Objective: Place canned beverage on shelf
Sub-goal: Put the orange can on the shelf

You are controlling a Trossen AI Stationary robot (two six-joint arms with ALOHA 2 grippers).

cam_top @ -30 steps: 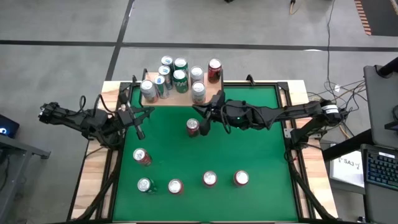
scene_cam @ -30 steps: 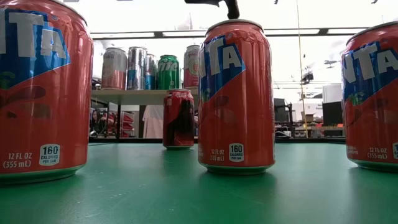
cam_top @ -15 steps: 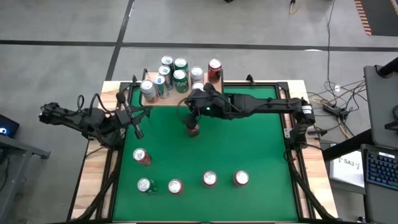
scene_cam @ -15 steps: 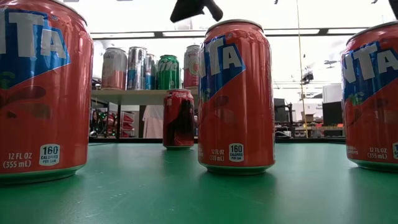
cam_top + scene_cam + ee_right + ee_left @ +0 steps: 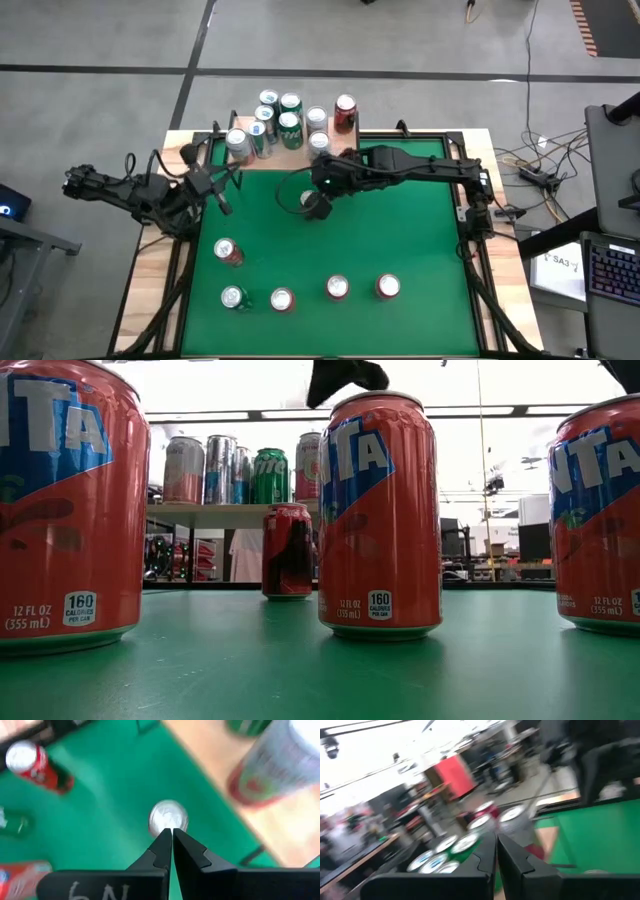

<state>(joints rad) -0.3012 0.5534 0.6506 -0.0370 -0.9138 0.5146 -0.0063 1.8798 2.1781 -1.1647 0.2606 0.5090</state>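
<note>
A dark red can (image 5: 288, 550) stands upright on the green table (image 5: 400, 230), just in front of the shelf (image 5: 290, 158). The shelf is a light-wood board at the table's far edge and carries several cans (image 5: 285, 125). My right gripper (image 5: 171, 837) is shut and slants down above the can's silver top (image 5: 168, 816), clear of it. In the high view the right gripper (image 5: 316, 203) covers most of that can. My left gripper (image 5: 227, 207) is shut and empty, hovering near the table's left edge beside the shelf.
A red can (image 5: 228, 252) stands at the left of the table. A green can (image 5: 233, 297) and three orange-red cans (image 5: 337, 288) stand along the near edge. The table's right half is otherwise bare green surface.
My right gripper has sunk and tipped from roughly level to slanting steeply down, coming over the top of the dark red can from its right. It has stayed shut. The can has not moved.
</note>
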